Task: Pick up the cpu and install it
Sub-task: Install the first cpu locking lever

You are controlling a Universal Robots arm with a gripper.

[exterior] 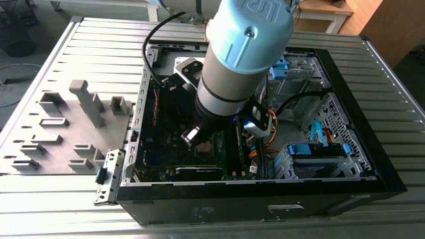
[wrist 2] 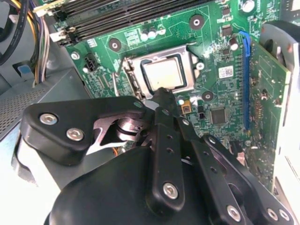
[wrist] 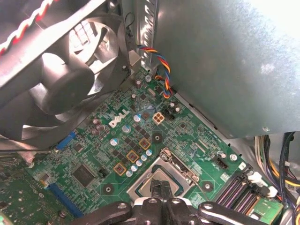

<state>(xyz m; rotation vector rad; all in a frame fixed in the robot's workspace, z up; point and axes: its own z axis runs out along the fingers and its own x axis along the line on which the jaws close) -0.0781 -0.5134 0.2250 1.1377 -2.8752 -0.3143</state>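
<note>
While the cpu [wrist 2: 163, 75] sits in its socket, the gripper [wrist 2: 161, 93] hangs closed, empty, at its edge.

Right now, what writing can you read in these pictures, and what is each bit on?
Motherboard: white logo, a brand mark, not quoted.
Sticker on the motherboard: too small to read.
Arm: emblem, a brand mark, not quoted.
Case: front label, blurred.
</note>
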